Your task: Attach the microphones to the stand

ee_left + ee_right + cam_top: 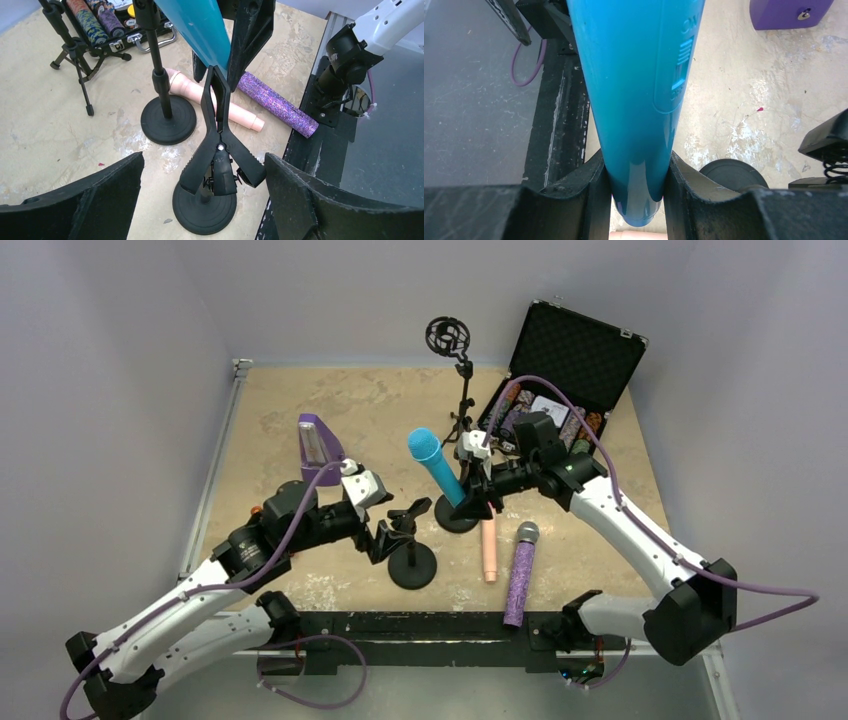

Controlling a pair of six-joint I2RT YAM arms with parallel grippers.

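Three microphones show from the top camera: the turquoise mic [436, 465] is off the table [300, 400], tilted, clenched near its tail by my right gripper [478, 495], while the pink mic [488, 550] and the glittery purple mic [520, 575] lie side by side near the front edge. My left gripper [388, 532] stands released just beside the clip stand [412, 568]. The left wrist view adds what the top blurs: the stand's spring clamp [216, 125] looks shut, its tips pointing up at the turquoise tail, and it sits ahead between my spread fingers [75, 200], untouched. Only the right wrist view shows how little of the tapered tail the pads [584, 190] pinch. I judge the glossy mic could pivot or slip out if I push it against a clamp nobody has squeezed apart.
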